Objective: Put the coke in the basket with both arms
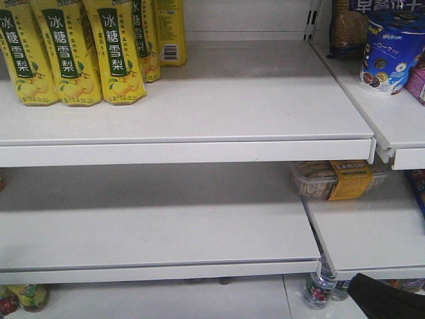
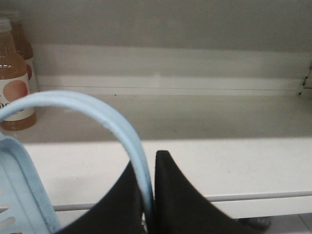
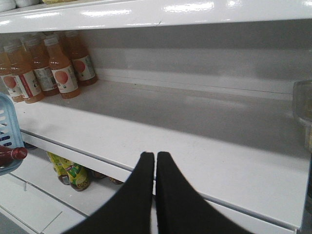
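Observation:
In the left wrist view my left gripper [image 2: 147, 162] is shut on the thin pale blue handle [image 2: 97, 109] of the basket [image 2: 17, 195]. Only the basket's light blue corner shows, at the lower left. In the right wrist view my right gripper [image 3: 155, 155] is shut with nothing between its fingers, in front of a white shelf edge. A piece of the basket [image 3: 6, 117] shows at the left edge there. The red cap and neck of the coke [image 3: 13, 154] lie at its rim, and the rest of the bottle is out of view.
White store shelves [image 1: 186, 149] fill the front view, with yellow pear-drink bottles [image 1: 73, 53] at the top left and snack packs [image 1: 392, 50] on the right. Orange juice bottles [image 3: 53, 68] stand at the back left of the shelf in the right wrist view. A black arm part [image 1: 385, 298] shows at the bottom right of the front view.

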Controlling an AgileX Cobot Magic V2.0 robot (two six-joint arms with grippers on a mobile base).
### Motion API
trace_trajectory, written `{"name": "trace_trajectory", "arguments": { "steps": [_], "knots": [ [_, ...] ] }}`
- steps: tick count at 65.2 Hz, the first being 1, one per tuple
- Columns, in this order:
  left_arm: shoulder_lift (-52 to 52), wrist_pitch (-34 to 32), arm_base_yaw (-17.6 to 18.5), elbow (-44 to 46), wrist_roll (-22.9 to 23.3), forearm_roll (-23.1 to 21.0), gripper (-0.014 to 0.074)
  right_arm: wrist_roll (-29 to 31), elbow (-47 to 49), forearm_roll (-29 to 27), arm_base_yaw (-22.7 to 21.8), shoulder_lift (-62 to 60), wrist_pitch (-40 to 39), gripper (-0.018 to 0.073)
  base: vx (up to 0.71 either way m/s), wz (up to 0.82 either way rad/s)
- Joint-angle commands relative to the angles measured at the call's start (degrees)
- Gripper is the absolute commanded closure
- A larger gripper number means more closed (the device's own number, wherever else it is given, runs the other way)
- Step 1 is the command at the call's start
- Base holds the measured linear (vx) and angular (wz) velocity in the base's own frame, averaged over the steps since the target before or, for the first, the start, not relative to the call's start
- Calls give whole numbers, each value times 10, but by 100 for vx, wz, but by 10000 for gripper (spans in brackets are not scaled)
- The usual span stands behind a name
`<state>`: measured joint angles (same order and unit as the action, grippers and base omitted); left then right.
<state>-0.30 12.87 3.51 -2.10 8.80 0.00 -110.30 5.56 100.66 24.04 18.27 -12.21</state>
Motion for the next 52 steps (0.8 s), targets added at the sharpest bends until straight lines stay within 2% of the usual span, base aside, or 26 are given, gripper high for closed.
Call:
{"name": "trace_trajectory", "arguments": {
  "steps": [1, 52],
  "knots": [
    [-13, -95, -1, 1, -32, 33, 603, 2, 17, 21, 0, 3, 8, 564, 0, 0],
    [-13, -96, -1, -1, -32, 33, 603, 2, 17, 21, 0, 3, 8, 564, 0, 0]
  ]
}}
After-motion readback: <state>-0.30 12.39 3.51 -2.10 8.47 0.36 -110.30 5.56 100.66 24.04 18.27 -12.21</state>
